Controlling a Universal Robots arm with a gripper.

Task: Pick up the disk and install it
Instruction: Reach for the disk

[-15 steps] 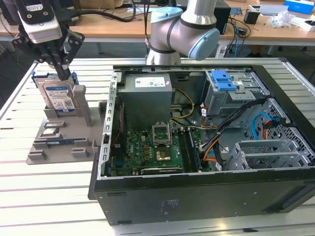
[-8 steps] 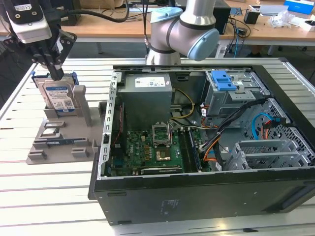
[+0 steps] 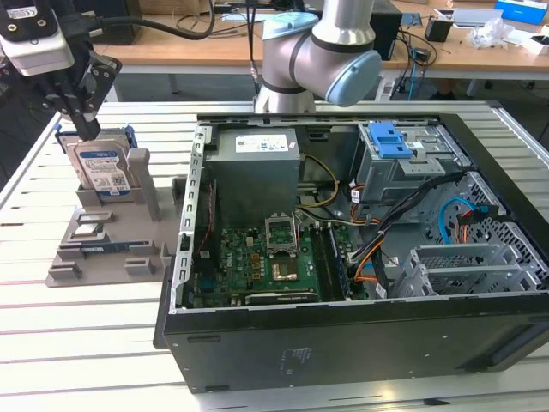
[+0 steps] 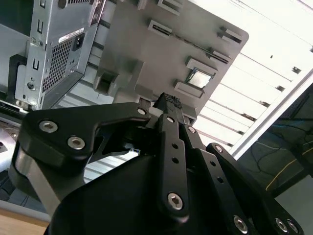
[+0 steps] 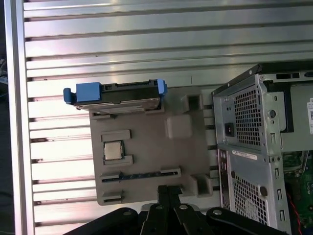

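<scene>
Slatted table (image 3: 94, 343): gripper (image 3: 86, 130), pressed together, over upright disk (image 3: 101, 168) in grey holder (image 3: 107, 251) beside computer case (image 3: 343, 348).

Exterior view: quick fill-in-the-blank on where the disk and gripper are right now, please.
1. The side rails of the disk are ____.
2. The disk stands on edge in a grey fixture, on the exterior view's ____ of the computer case.
3. In the exterior view the gripper is ____ the disk.
Missing words: blue; left; above.
</scene>
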